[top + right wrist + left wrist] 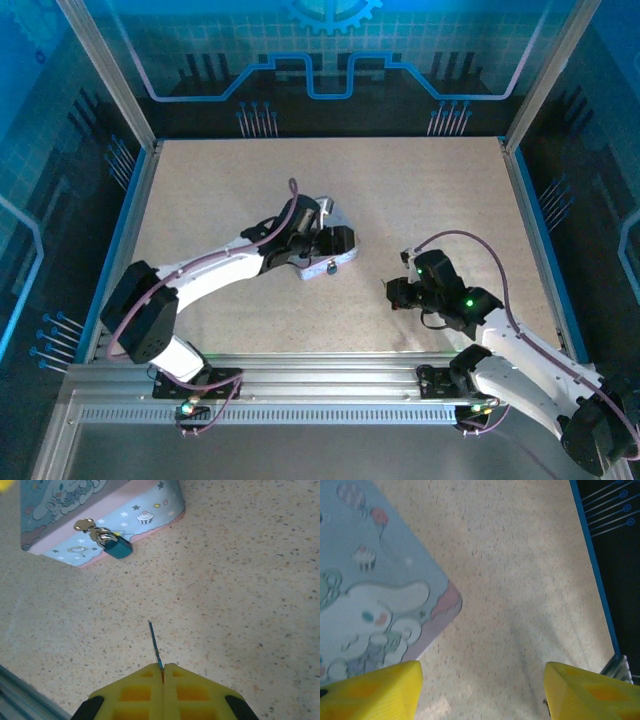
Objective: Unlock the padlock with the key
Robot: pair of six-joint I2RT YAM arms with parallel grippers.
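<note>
Two tools: the right tool (162,674) is clamped on the key (154,642), apart from the padlock (114,544) hanging on the side of the tin (55,505); the left tool (482,690) gapes at a tin corner on the counter (520,555)

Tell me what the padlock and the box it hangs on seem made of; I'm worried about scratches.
The padlock looks like metal: a glinting silvery shackle and a teal, painted-looking body. The box is probably thin printed tin, judging by its glossy cartoon print and rounded corners, though coated card is possible.
</note>
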